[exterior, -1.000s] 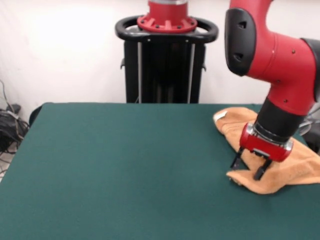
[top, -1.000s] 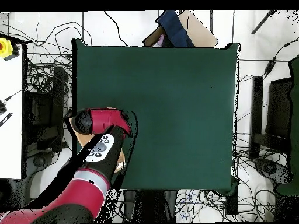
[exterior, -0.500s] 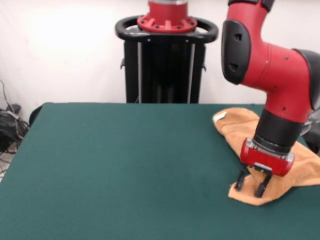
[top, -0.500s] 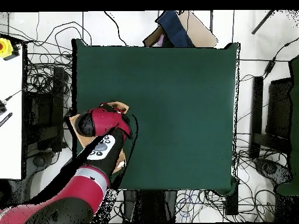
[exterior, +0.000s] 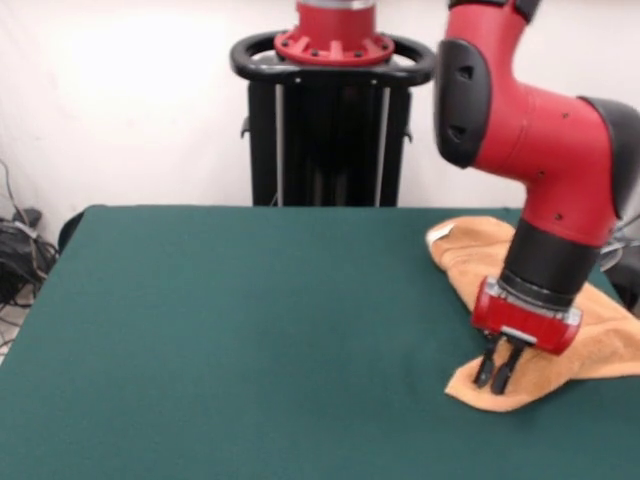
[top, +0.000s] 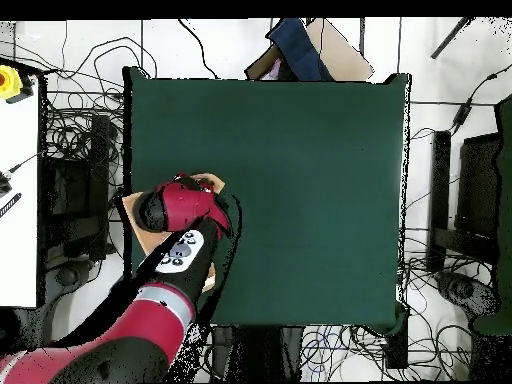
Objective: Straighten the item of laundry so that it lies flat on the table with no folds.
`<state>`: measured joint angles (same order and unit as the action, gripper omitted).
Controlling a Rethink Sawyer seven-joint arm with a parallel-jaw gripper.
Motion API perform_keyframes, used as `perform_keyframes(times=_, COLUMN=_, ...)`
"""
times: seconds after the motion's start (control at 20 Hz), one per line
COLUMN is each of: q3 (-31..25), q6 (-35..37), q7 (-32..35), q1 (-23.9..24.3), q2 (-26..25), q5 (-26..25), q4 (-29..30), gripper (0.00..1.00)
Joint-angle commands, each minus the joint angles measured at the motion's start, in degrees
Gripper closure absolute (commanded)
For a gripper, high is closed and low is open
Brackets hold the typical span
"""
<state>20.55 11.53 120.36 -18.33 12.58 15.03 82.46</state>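
Red-and-black arm comes down from 1 o'clock in the front view, wrist tilted. Claw looks clenched, fingers near-together, pinching the near corner of the rumpled orange-tan terry towel. Towel sits at the 4 o'clock edge of the dark green felt worktop. Overhead, arm hides most of it.

The hand pinches the near corner of the rumpled orange-tan towel, fingers close together, at the green tabletop's right side.
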Motion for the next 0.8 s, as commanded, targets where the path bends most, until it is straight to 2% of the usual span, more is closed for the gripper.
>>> perform_keyframes(times=0.05, q3=-6.41, q6=7.54, q7=-0.72, q1=11.24, q2=7.15, q5=-3.66, q4=5.98, gripper=1.00)
perform_keyframes(times=0.3, q3=-4.28, q6=12.07, q7=-6.29, q1=16.07, q2=13.69, q5=-9.95, q4=7.65, gripper=1.00)
perform_keyframes(times=0.45, q3=-4.97, q6=14.28, q7=-9.10, q1=19.84, q2=16.79, q5=-14.17, q4=7.64, gripper=1.00)
perform_keyframes(times=0.65, q3=-8.63, q6=13.75, q7=-10.99, q1=25.57, q2=16.46, q5=-18.95, q4=6.09, gripper=1.00)
perform_keyframes(times=0.8, q3=-10.43, q6=11.00, q7=-8.17, q1=26.55, q2=13.52, q5=-21.21, q4=4.59, gripper=1.00)
